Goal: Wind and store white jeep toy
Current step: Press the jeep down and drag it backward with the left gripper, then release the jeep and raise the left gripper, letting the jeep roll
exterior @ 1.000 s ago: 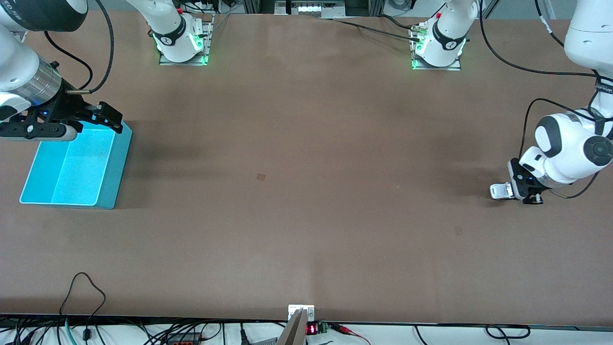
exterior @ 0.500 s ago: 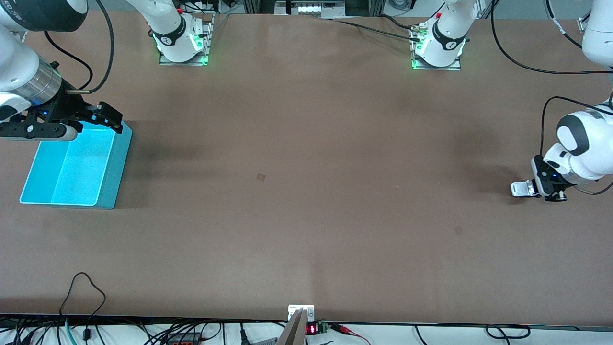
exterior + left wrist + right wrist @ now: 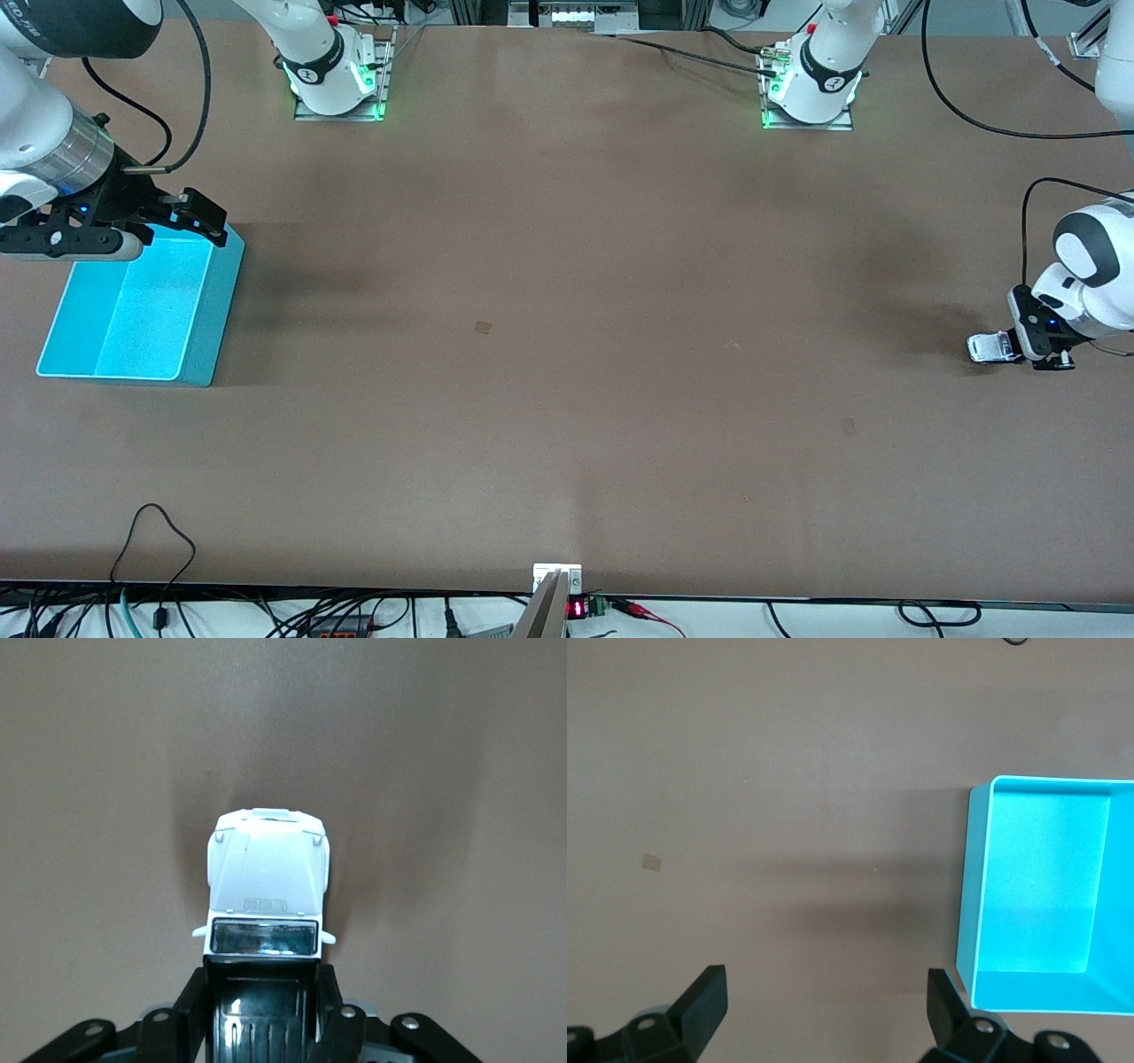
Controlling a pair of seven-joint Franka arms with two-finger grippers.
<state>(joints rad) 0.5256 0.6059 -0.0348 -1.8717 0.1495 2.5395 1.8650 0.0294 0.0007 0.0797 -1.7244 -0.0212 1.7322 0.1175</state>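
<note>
The white jeep toy is down at the table surface near the left arm's end of the table. My left gripper is shut on its rear part. In the left wrist view the jeep shows its white bonnet, dark windscreen and black roof, with the left gripper clamped on both sides of the roof. The turquoise bin stands empty at the right arm's end. My right gripper is open and empty over the bin's end farther from the front camera. In the right wrist view the right gripper is wide open beside the bin.
The two arm bases stand along the table edge farthest from the front camera. A small tan mark lies mid-table. A small device and cables sit at the edge nearest the front camera.
My left gripper has dragged the jeep along the table toward the left arm's end. The right arm has not moved.
</note>
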